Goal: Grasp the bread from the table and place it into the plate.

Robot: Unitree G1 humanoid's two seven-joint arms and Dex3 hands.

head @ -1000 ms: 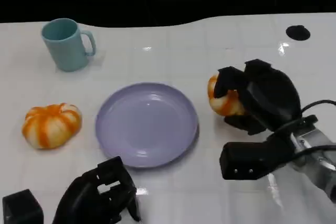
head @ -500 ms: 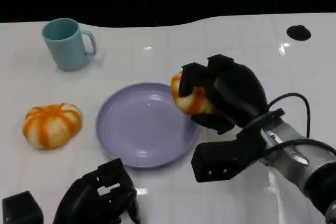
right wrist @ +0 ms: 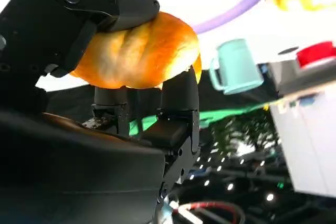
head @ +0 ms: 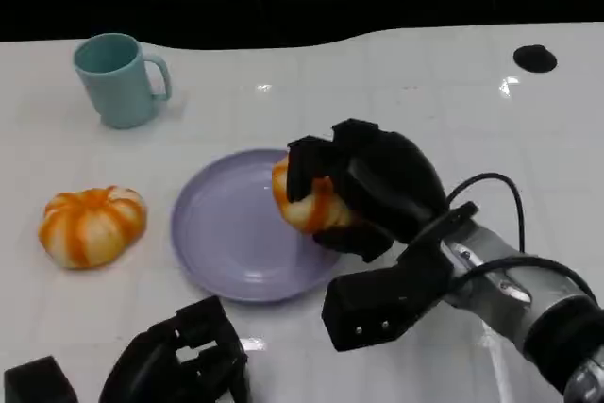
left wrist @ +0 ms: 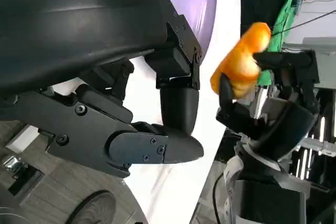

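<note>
My right robot hand (head: 363, 186), fingers clamped round the bread (head: 304, 197), has swung in from beside the plate (head: 226, 233) to over its right half; next, lower and release.

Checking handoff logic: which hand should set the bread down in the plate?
Right. The right hand already grips the bread above the purple plate, so it likely only needs to lower and release. The left hand sits near the table edge, holding nothing.
</note>
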